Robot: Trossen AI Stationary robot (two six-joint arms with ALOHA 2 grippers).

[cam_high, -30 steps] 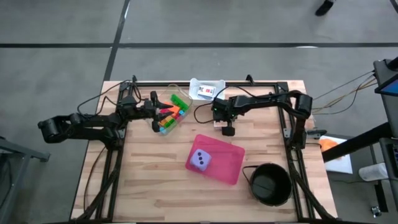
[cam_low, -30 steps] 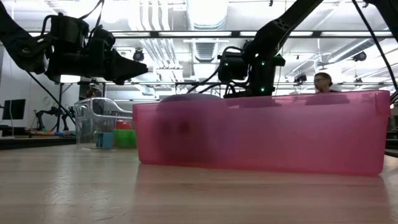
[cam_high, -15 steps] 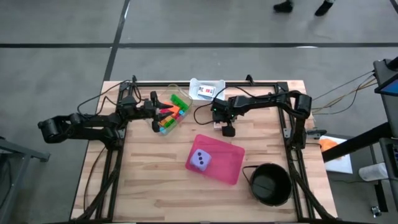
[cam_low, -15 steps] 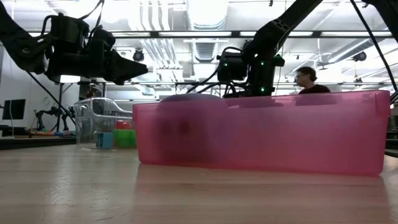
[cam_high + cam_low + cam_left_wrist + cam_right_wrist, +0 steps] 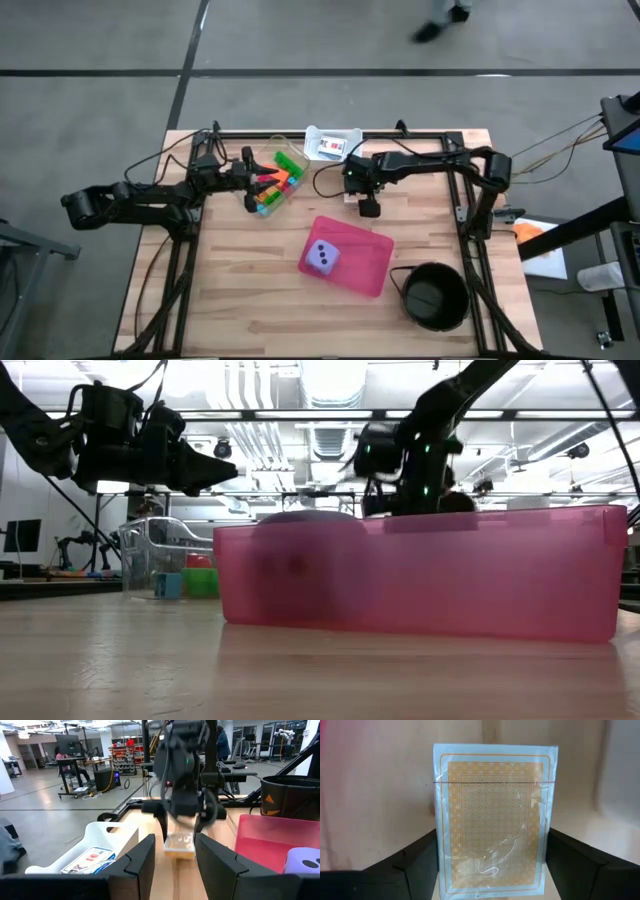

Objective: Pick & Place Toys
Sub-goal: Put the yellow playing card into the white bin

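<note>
At the left of the wooden surface the left arm is stretched out well above the table, and the left gripper hovers well above a clear plastic container near the back edge. Its fingers stand a little apart, and they do not pinch the container's wall. Inside this container lie the small building bricks, in green, orange, red, pink and blue, all together in a heap. Just behind and to the right of it there is a white tray with a small printed card in it. Further right, near the middle of the back part, the right gripper points down to the surface, and a wrapped deck of playing cards with an orange patterned back stands between its two fingers. The fingers are on both sides of the deck, close to its long edges, and the grip is closed on it. In front of this gripper lies the pink tray, and the lilac die with dark dots rests in its left part. At the front right corner stands the black round bowl, right beside the pink tray.
</note>
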